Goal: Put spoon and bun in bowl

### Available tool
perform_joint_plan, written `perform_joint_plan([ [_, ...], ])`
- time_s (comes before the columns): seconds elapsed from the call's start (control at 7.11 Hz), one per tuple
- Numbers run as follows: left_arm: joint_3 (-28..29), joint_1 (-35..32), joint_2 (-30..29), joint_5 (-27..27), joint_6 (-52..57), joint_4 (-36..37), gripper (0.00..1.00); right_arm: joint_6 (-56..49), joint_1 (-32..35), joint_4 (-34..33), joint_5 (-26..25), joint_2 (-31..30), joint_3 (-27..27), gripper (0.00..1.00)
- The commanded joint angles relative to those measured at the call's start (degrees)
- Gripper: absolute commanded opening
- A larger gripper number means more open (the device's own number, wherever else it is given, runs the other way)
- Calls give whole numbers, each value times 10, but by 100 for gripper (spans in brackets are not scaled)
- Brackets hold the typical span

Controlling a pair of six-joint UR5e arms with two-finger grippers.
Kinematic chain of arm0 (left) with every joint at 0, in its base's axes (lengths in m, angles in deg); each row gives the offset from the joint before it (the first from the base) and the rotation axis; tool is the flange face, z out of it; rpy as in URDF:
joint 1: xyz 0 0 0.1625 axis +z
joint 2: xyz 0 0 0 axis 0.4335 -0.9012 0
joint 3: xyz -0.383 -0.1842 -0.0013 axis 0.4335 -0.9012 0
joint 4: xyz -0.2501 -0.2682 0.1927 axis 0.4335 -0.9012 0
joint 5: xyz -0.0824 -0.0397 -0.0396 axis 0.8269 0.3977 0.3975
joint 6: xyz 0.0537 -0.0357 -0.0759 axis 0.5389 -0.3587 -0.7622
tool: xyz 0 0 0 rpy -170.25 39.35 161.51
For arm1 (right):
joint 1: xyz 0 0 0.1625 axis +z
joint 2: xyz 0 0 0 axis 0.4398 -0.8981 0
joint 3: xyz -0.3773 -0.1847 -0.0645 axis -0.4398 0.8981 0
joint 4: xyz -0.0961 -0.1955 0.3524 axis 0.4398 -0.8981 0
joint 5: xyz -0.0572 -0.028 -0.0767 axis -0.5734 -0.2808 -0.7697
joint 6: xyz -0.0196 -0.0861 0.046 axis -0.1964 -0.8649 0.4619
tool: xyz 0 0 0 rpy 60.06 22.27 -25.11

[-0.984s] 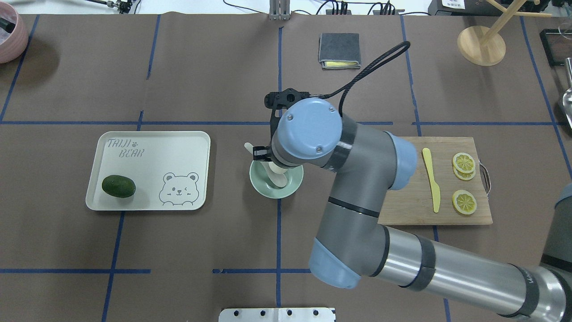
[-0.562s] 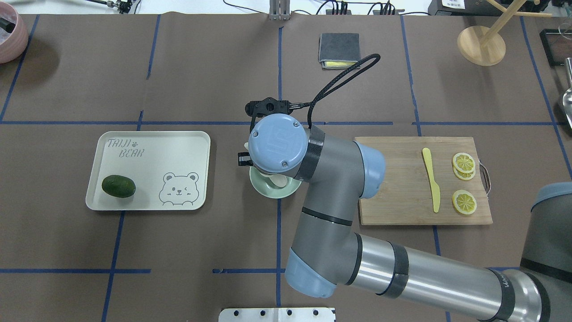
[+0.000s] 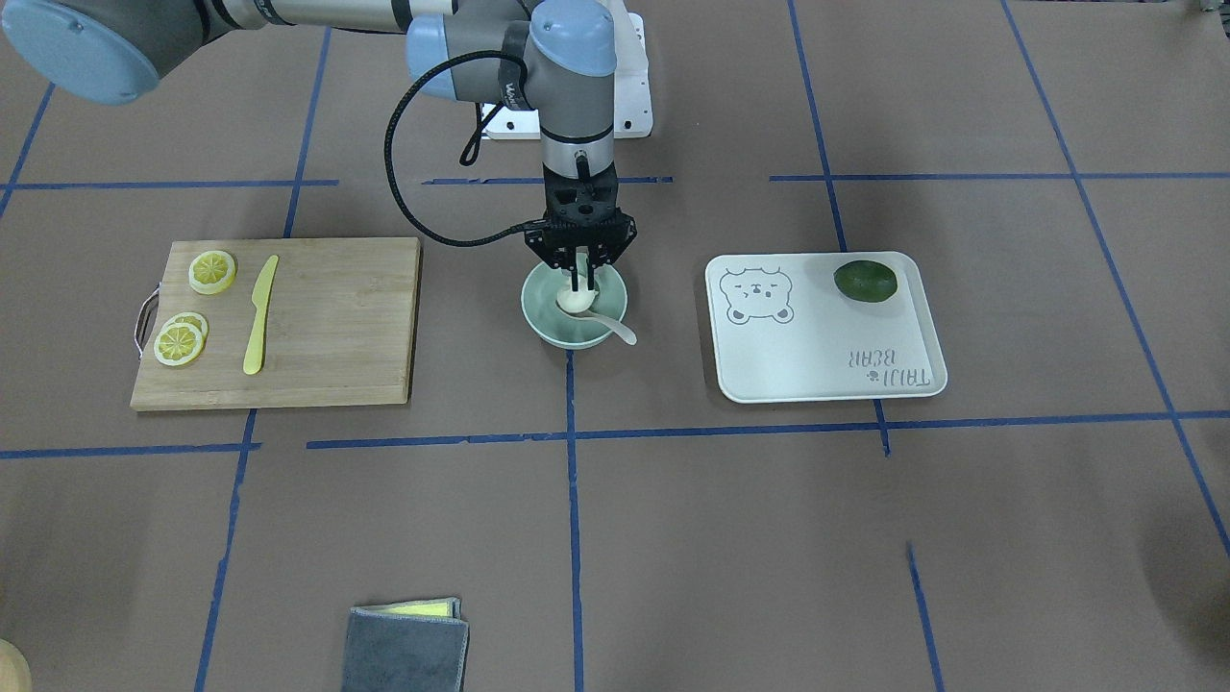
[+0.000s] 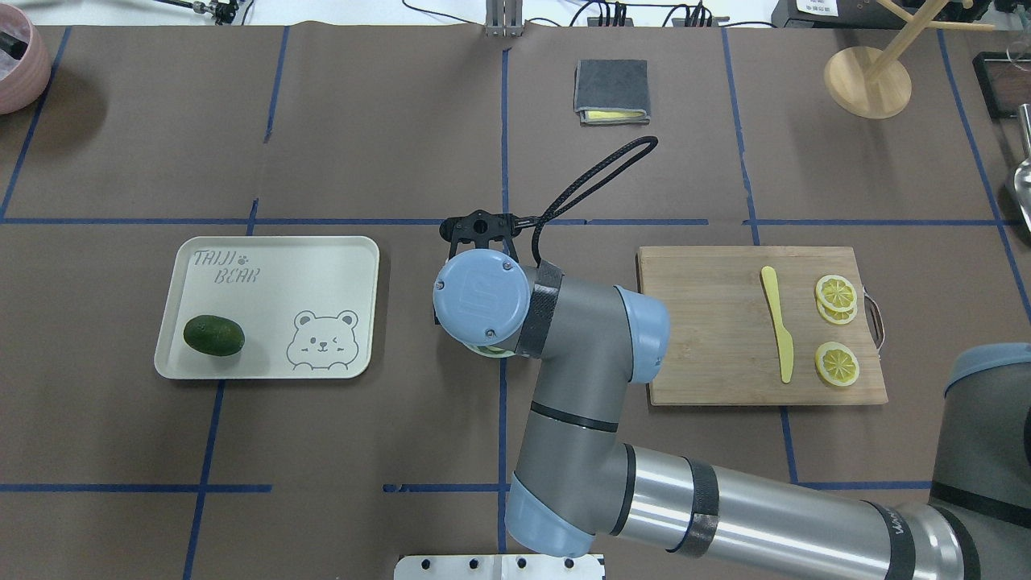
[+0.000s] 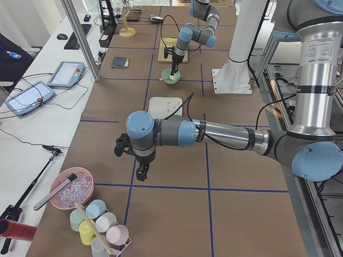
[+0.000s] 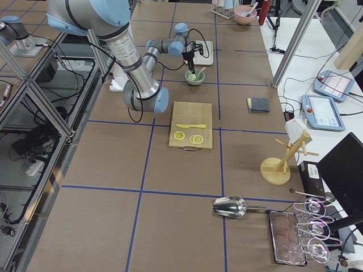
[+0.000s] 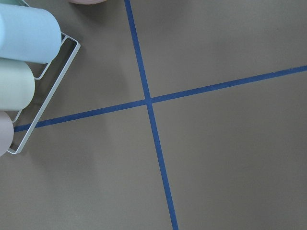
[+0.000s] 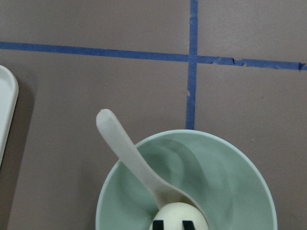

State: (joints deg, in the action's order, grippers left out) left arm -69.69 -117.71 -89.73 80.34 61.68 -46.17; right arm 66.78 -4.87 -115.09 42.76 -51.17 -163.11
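Observation:
The pale mint-green bowl [image 3: 598, 330] stands at the table's middle, also in the right wrist view [image 8: 230, 182]. The beige spoon [image 3: 615, 328] lies in it, scoop inside, handle [image 8: 125, 148] over the rim. My right gripper [image 3: 578, 281] points down into the bowl at a slight tilt, just opening at the white bun [image 3: 574, 302]. The bun [image 8: 178, 213] is low in the bowl, against the spoon's scoop, with the black fingertips [image 8: 160, 224] on it. In the overhead view my right wrist covers nearly all of the bowl [image 4: 491, 351]. My left gripper [image 5: 142, 174] hangs over bare table far from the bowl; I cannot tell its state.
A white bear-print tray [image 3: 826, 356] with a dark green fruit [image 3: 865, 280] lies beside the bowl. A wooden board [image 3: 327, 317] carries a yellow knife [image 3: 259, 315] and lemon slices [image 3: 211, 271]. A grey cloth [image 3: 405, 649] lies at the far edge. A cup rack [image 7: 19, 72] is near my left gripper.
My right arm has swung leftward in the overhead view and the wrist now sits directly over the bowl, hiding the bowl and spoon that showed before.

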Motion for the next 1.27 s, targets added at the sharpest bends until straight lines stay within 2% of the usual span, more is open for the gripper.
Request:
perform_joint_plan([
  [0.0,2,0,0,0,0,-1,100,-3,8,-1,1,-2,-12,100],
  [0.14,3,1,0,0,1,-1,100,-19,41,-1,22,-17,-38,100],
  [0.42,2,1,0,-6,1,1,100,-143,141,0,130,-93,-113,100],
  [0.56,6,0,2,-6,2,1,100,-215,200,1,193,-131,-131,100],
  [0.7,13,0,4,-5,4,1,100,-283,257,1,228,-171,-142,100],
  [0.84,9,0,8,-6,4,2,100,-387,310,3,253,-222,-153,100],
  [1.12,3,-1,17,-7,5,2,100,-630,455,-1,368,-333,-150,100],
])
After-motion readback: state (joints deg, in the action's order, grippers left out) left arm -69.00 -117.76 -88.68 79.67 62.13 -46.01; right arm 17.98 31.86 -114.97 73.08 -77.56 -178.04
